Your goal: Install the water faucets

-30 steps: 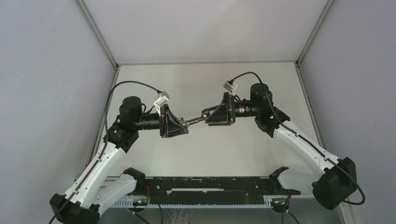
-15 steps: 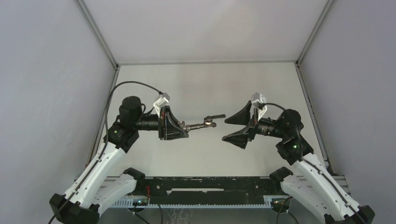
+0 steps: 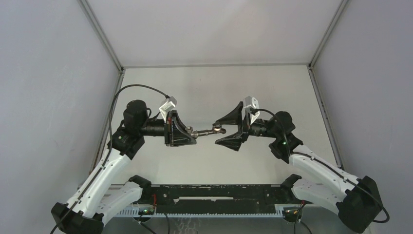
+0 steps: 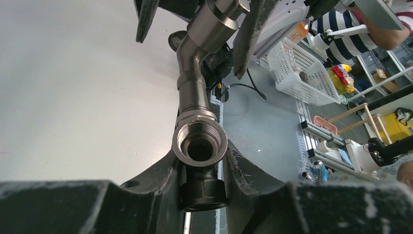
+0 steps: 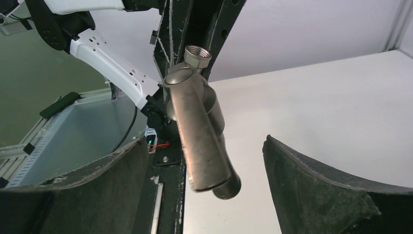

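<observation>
Left arm (image 3: 100, 175) and right arm (image 3: 319, 168): white link shells, round black joint housings, black bases. Green LED (image 3: 284, 143) on each forearm joint. Black cable (image 3: 127, 88) loops to a small white wrist camera block (image 3: 168, 105). Left gripper (image 3: 196, 132), right gripper (image 3: 215, 132): matte black wedge fingers (image 5: 321, 180), edges scuffed grey

Faucet (image 4: 192, 90): dull brushed metal (threads glossier); right claw fingers (image 5: 316, 180) rough, matt black.

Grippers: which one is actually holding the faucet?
The left gripper: its fingers are shut on the threaded end of the faucet. The right gripper is open, with its fingers spread either side of the handle end and gaps showing.
</observation>
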Tool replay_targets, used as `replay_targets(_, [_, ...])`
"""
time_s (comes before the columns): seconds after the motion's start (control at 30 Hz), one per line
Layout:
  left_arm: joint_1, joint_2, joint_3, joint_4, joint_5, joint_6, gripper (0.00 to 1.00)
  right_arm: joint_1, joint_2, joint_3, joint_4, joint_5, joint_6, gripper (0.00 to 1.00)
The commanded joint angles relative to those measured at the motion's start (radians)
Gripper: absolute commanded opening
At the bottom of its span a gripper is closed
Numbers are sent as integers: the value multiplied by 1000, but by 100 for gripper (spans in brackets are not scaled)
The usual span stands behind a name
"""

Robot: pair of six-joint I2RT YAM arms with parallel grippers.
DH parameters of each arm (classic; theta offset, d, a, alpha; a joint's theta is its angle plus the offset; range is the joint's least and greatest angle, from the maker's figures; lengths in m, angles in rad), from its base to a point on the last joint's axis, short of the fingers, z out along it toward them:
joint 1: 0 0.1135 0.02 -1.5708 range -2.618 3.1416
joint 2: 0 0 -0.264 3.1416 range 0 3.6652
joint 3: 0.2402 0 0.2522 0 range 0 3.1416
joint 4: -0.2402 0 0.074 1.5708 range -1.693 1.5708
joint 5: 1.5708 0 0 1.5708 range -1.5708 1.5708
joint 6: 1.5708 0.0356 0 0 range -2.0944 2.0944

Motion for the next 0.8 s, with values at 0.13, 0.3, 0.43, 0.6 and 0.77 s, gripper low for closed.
replay_targets(0.13, [-4,-16,83,72,33,-20,0,9,129,73,206,-98,153,75])
replay_targets(0.3, [-4,-14,81,78,24,-12,0,11,161,90,237,-147,272,42])
replay_targets(0.43, [-4,-21,72,81,-11,11,0,10,162,99,260,-179,388,30])
replay_targets(0.6, [-4,-46,50,83,-63,76,0,9,186,162,151,-232,612,16])
replay_targets(0.77, [-7,-105,3,81,-131,196,0,7,290,337,-224,-338,755,0])
